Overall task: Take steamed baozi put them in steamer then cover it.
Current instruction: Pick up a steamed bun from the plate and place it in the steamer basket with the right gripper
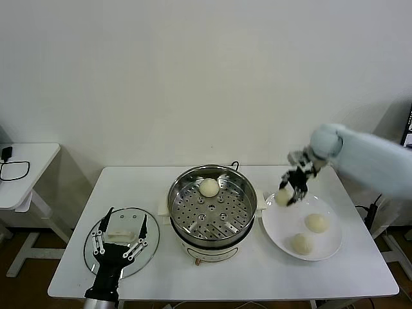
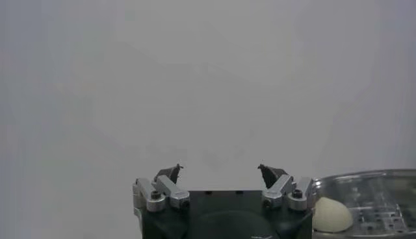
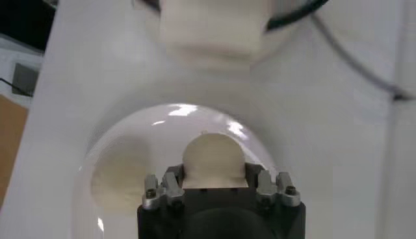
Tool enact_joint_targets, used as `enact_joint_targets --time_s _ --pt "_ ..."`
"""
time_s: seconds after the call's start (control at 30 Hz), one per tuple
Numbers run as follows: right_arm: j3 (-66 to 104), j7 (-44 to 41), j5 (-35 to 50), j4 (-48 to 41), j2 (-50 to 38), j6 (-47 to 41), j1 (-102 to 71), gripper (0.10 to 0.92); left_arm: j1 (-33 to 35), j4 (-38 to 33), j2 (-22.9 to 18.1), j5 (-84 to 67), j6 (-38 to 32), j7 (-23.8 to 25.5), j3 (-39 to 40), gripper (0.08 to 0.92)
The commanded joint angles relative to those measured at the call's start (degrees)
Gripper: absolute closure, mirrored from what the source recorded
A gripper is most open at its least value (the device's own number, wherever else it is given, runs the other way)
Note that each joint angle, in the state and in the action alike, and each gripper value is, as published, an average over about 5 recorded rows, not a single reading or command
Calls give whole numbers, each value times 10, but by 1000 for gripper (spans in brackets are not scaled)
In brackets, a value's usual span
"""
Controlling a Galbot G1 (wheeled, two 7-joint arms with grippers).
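Right pincer [image 1: 293,190] clamped on a baozi [image 1: 283,196] above the plate [image 1: 322,248]; left pincer [image 1: 119,241] apart.

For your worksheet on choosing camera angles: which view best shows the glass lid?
The head view: the glass lid lies whole on the table, left of the steamer, beneath the left gripper. Neither wrist view shows it.

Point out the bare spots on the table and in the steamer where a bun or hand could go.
The steamer tray is bare except one bun at its back. The table is bare along the front edge and behind the plate. Crowded: the plate with two buns and the right gripper on a third; the lid under the left gripper.
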Motion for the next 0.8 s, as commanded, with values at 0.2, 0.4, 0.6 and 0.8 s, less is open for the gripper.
enact_joint_targets --time_s 0.2,0.4,0.6,0.8 --pt "-112 -19 201 84 143 -63 230 380 -5 -5 4 0 2 -2 9 177" --pt "-140 33 239 92 241 -94 210 381 -11 -4 5 0 2 -2 14 177" --pt "-153 72 233 68 321 -117 172 380 -17 -4 5 0 3 -3 19 177" --pt "-173 94 229 39 376 -132 139 382 -18 -4 6 -3 2 -4 19 177"
